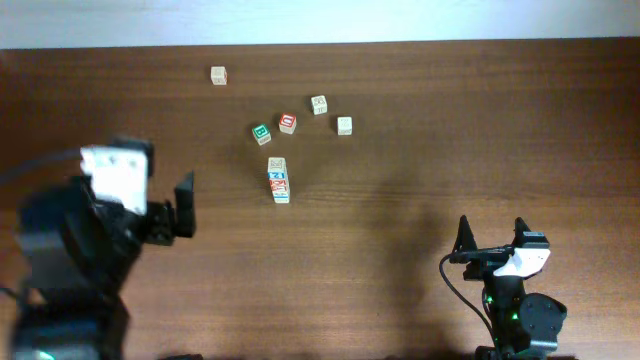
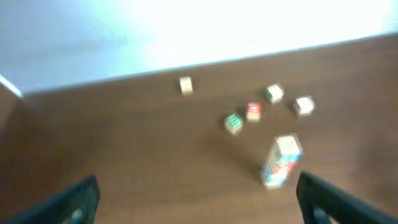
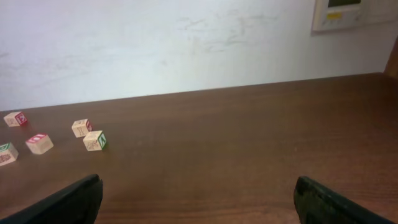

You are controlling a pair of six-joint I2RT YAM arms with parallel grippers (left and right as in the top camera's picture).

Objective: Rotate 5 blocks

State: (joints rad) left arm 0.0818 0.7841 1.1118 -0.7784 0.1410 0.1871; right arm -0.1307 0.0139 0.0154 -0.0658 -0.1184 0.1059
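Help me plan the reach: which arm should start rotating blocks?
Likely left arm: its open jaws sit nearer the pale wooden alphabet cubes, central in its wrist view; the right arm sees them at its view's far left.

Lab-like room, brown wooden table, plain white wall, wall panel

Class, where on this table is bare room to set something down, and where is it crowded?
Bare: right half of table, from the four-block cluster to the right gripper; also between the lone block and left gripper. Crowded: cluster and block column.
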